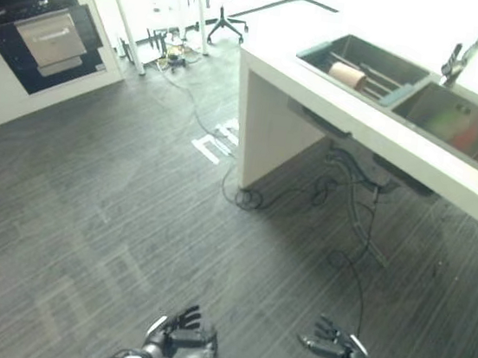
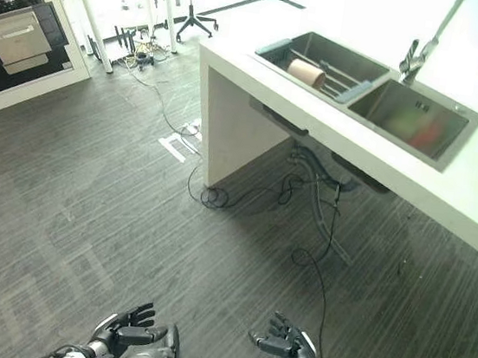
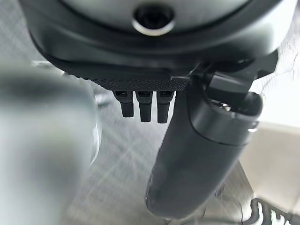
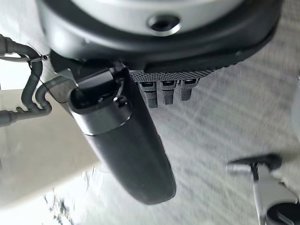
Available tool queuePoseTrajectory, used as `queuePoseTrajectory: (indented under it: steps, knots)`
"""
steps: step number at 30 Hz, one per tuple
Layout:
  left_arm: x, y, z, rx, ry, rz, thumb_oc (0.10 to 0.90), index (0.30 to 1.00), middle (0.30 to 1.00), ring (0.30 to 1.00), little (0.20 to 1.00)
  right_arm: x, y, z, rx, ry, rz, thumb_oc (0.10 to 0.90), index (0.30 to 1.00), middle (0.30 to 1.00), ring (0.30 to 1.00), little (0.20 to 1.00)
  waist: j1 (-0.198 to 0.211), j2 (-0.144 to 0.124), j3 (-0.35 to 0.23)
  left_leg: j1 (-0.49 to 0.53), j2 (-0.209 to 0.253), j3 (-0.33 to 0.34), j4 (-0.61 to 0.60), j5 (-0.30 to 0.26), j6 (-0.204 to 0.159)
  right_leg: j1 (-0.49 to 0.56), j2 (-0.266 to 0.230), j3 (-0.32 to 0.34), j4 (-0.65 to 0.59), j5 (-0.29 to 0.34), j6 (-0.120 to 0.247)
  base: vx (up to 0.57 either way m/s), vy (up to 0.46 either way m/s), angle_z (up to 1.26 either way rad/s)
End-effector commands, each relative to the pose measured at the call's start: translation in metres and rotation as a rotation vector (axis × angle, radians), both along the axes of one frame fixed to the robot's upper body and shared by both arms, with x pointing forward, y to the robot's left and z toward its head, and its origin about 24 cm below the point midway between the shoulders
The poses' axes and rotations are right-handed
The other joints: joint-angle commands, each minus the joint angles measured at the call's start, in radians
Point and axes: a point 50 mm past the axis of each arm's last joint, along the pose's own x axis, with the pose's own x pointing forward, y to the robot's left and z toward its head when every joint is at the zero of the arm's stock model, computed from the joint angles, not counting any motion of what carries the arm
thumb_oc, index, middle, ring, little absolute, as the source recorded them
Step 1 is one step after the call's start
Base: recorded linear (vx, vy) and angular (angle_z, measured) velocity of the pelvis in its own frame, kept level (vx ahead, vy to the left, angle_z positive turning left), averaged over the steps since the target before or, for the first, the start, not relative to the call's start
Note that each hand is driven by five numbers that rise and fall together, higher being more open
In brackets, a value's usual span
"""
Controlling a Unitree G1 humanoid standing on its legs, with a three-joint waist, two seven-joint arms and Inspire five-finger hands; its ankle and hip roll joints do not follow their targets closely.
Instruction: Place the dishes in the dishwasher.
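- Low over the dark floor [image 1: 83, 238], I saw my left hand [image 1: 175, 330] and right hand [image 1: 334, 345], both with fingers relaxed and spread, holding nothing.
- Far off to my right, a tan dish [image 1: 347, 74] lay in the sink's [image 1: 408, 84] left basin.
- The dishwasher [image 1: 51, 38] was well apart, far left, its door looking closed.

Beige cup [image 1: 348, 74] on its side in sink [image 1: 410, 102], dishwasher [image 1: 43, 33] far left

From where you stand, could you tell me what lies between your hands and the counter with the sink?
Mostly bare dark floor, seen in the left eye view, with black cables looping beside and under the counter. Both the left hand and right hand hold nothing.
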Motion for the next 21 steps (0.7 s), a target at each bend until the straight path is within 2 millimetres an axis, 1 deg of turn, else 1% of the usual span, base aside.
queuePoseTrajectory:
  steps: [1, 2, 3, 4, 6, 7, 8, 9, 10, 11, 12, 13, 14, 15, 17, 18, 19, 20, 21]
  knots:
    - [0.003, -0.002, 0.007, -0.014, -0.063, -0.019, 0.800, 0.900, 0.900, 0.900, 0.900, 0.014, -0.026, 0.019, -0.075, -0.123, -0.025, 0.800, 0.900, 0.900, 0.900, 0.900, -0.002, 0.043, -0.034, -0.006, 0.162, -0.027, 0.131, -0.167, -0.140, -0.013, 0.017, -0.034, -0.067, 0.094, 0.029, 0.38, 0.250, 0.02]
    - [0.003, -0.001, 0.006, -0.010, -0.054, -0.021, 0.800, 0.900, 0.900, 0.900, 0.900, 0.011, -0.026, 0.015, -0.083, -0.102, -0.035, 0.800, 0.900, 0.900, 0.900, 0.900, 0.003, 0.046, -0.036, 0.014, 0.144, -0.046, 0.131, -0.183, -0.131, 0.002, 0.024, -0.036, -0.067, 0.094, 0.025, 0.32, 0.216, -0.01]
    - [0.003, -0.001, 0.006, -0.009, -0.053, -0.022, 0.800, 0.900, 0.900, 0.900, 0.900, 0.011, -0.026, 0.014, -0.084, -0.098, -0.038, 0.800, 0.900, 0.900, 0.900, 0.900, 0.005, 0.049, -0.039, 0.013, 0.141, -0.049, 0.131, -0.184, -0.128, 0.001, 0.028, -0.036, -0.067, 0.096, 0.023, 0.39, 0.257, -0.21]
    - [0.005, 0.000, 0.006, -0.003, -0.056, -0.032, 0.800, 0.900, 0.900, 0.900, 0.900, 0.010, -0.026, 0.011, -0.080, -0.082, -0.061, 0.800, 0.900, 0.900, 0.900, 0.900, 0.010, 0.051, -0.041, 0.028, 0.113, -0.067, 0.131, -0.205, -0.112, 0.019, 0.040, -0.030, -0.067, 0.090, 0.019, 0.29, 0.191, -0.16]
    - [0.009, 0.001, 0.007, 0.002, -0.062, -0.046, 0.800, 0.900, 0.900, 0.900, 0.900, 0.006, -0.027, 0.008, -0.074, -0.068, -0.068, 0.800, 0.900, 0.900, 0.900, 0.900, 0.009, 0.058, -0.044, 0.047, 0.085, -0.078, 0.131, -0.231, -0.087, 0.044, 0.060, -0.022, -0.067, 0.090, 0.014, 0.35, 0.230, -0.07]
    - [0.011, 0.002, 0.007, 0.007, -0.062, -0.052, 0.800, 0.900, 0.900, 0.900, 0.900, 0.005, -0.027, 0.006, -0.078, -0.062, -0.061, 0.800, 0.900, 0.900, 0.900, 0.900, 0.006, 0.059, -0.045, 0.058, 0.068, -0.080, 0.131, -0.241, -0.072, 0.040, 0.063, -0.013, -0.036, 0.101, 0.021, 0.30, 0.225, 0.00]
    - [0.012, 0.003, 0.008, 0.010, -0.063, -0.056, 0.800, 0.900, 0.900, 0.900, 0.900, 0.004, -0.026, 0.006, -0.082, -0.060, -0.056, 0.800, 0.900, 0.900, 0.900, 0.900, 0.003, 0.055, -0.041, 0.069, 0.044, -0.079, 0.131, -0.253, -0.056, 0.025, 0.057, 0.001, 0.030, 0.104, 0.033, 0.24, 0.217, 0.00]
    - [0.015, 0.004, 0.010, 0.013, -0.064, -0.061, 0.800, 0.900, 0.900, 0.900, 0.900, 0.005, -0.026, 0.006, -0.083, -0.062, -0.055, 0.800, 0.900, 0.900, 0.900, 0.900, -0.001, 0.058, -0.044, 0.070, 0.027, -0.077, 0.131, -0.262, -0.038, -0.004, 0.061, 0.010, 0.099, 0.123, 0.045, 0.23, 0.265, 0.07]
    - [0.017, 0.006, 0.010, 0.027, -0.065, -0.078, 0.800, 0.900, 0.900, 0.900, 0.900, 0.006, -0.023, 0.007, -0.074, -0.071, -0.053, 0.800, 0.900, 0.900, 0.900, 0.900, -0.007, 0.058, -0.041, 0.087, -0.001, -0.063, 0.131, -0.281, -0.001, -0.070, 0.038, 0.023, 0.290, 0.160, 0.082, 0.19, 0.225, 0.11]
    - [0.017, 0.006, 0.010, 0.035, -0.065, -0.088, 0.800, 0.900, 0.900, 0.900, 0.900, 0.006, -0.023, 0.007, -0.071, -0.077, -0.054, 0.800, 0.900, 0.900, 0.900, 0.900, -0.008, 0.063, -0.045, 0.085, -0.004, -0.062, 0.131, -0.286, 0.008, -0.088, 0.039, 0.022, 0.330, 0.186, 0.092, 0.20, 0.243, 0.24]
    - [0.014, 0.008, 0.009, 0.063, -0.060, -0.099, 0.800, 0.900, 0.900, 0.900, 0.900, 0.008, -0.021, 0.008, -0.062, -0.089, -0.057, 0.800, 0.900, 0.900, 0.900, 0.900, -0.007, 0.066, -0.042, 0.105, -0.027, -0.054, 0.131, -0.310, 0.034, -0.156, 0.010, 0.008, 0.477, 0.269, 0.122, 0.17, 0.152, 0.28]
    - [0.010, 0.010, 0.007, 0.071, -0.057, -0.090, 0.800, 0.900, 0.900, 0.900, 0.900, 0.008, -0.021, 0.008, -0.060, -0.092, -0.050, 0.800, 0.900, 0.900, 0.900, 0.900, -0.009, 0.070, -0.039, 0.124, -0.036, -0.052, 0.131, -0.327, 0.039, -0.220, -0.015, -0.005, 0.532, 0.304, 0.126, 0.19, 0.122, -0.02]
    - [0.009, 0.010, 0.006, 0.070, -0.055, -0.081, 0.800, 0.900, 0.900, 0.900, 0.900, 0.009, -0.021, 0.008, -0.059, -0.094, -0.044, 0.800, 0.900, 0.900, 0.900, 0.900, -0.010, 0.068, -0.039, 0.132, -0.042, -0.047, 0.131, -0.334, 0.039, -0.244, -0.025, -0.013, 0.521, 0.308, 0.127, 0.17, 0.028, -0.22]
    - [0.007, 0.011, 0.006, 0.069, -0.053, -0.072, 0.800, 0.900, 0.900, 0.900, 0.900, 0.010, -0.020, 0.009, -0.061, -0.096, -0.035, 0.800, 0.900, 0.900, 0.900, 0.900, -0.014, 0.066, -0.036, 0.142, -0.046, -0.041, 0.131, -0.340, 0.034, -0.257, -0.035, -0.034, 0.474, 0.308, 0.125, 0.20, -0.037, -0.48]
    - [0.004, 0.013, 0.005, 0.077, -0.046, -0.065, 0.800, 0.900, 0.900, 0.900, 0.900, 0.012, -0.020, 0.010, -0.066, -0.098, -0.027, 0.800, 0.900, 0.900, 0.900, 0.900, -0.024, 0.060, -0.029, 0.159, -0.051, -0.037, 0.131, -0.351, 0.017, -0.250, -0.041, -0.064, 0.333, 0.324, 0.118, 0.24, -0.117, -0.36]
    - [0.003, 0.015, 0.004, 0.087, -0.038, -0.065, 0.800, 0.900, 0.900, 0.900, 0.900, 0.012, -0.021, 0.010, -0.067, -0.098, -0.031, 0.800, 0.900, 0.900, 0.900, 0.900, -0.031, 0.052, -0.022, 0.171, -0.055, -0.041, 0.131, -0.362, 0.008, -0.245, -0.058, -0.079, 0.196, 0.358, 0.116, 0.25, -0.191, -0.27]
    - [0.003, 0.016, 0.004, 0.092, -0.032, -0.066, 0.800, 0.900, 0.900, 0.900, 0.900, 0.012, -0.021, 0.010, -0.067, -0.098, -0.035, 0.800, 0.900, 0.900, 0.900, 0.900, -0.036, 0.046, -0.019, 0.177, -0.058, -0.044, 0.131, -0.373, 0.005, -0.249, -0.076, -0.079, 0.121, 0.385, 0.118, 0.30, -0.261, -0.25]
    - [0.003, 0.017, 0.003, 0.102, -0.024, -0.070, 0.800, 0.900, 0.900, 0.900, 0.900, 0.013, -0.021, 0.010, -0.065, -0.097, -0.040, 0.800, 0.900, 0.900, 0.900, 0.900, -0.043, 0.036, -0.013, 0.186, -0.062, -0.052, 0.131, -0.391, 0.004, -0.257, -0.099, -0.065, 0.027, 0.424, 0.126, 0.28, -0.284, -0.05]
    - [0.002, 0.018, 0.002, 0.110, -0.016, -0.074, 0.800, 0.900, 0.900, 0.900, 0.900, 0.012, -0.020, 0.009, -0.063, -0.095, -0.047, 0.800, 0.900, 0.900, 0.900, 0.900, -0.051, 0.026, -0.007, 0.197, -0.064, -0.058, 0.131, -0.411, 0.003, -0.275, -0.130, -0.040, -0.043, 0.477, 0.142, 0.31, -0.323, 0.06]
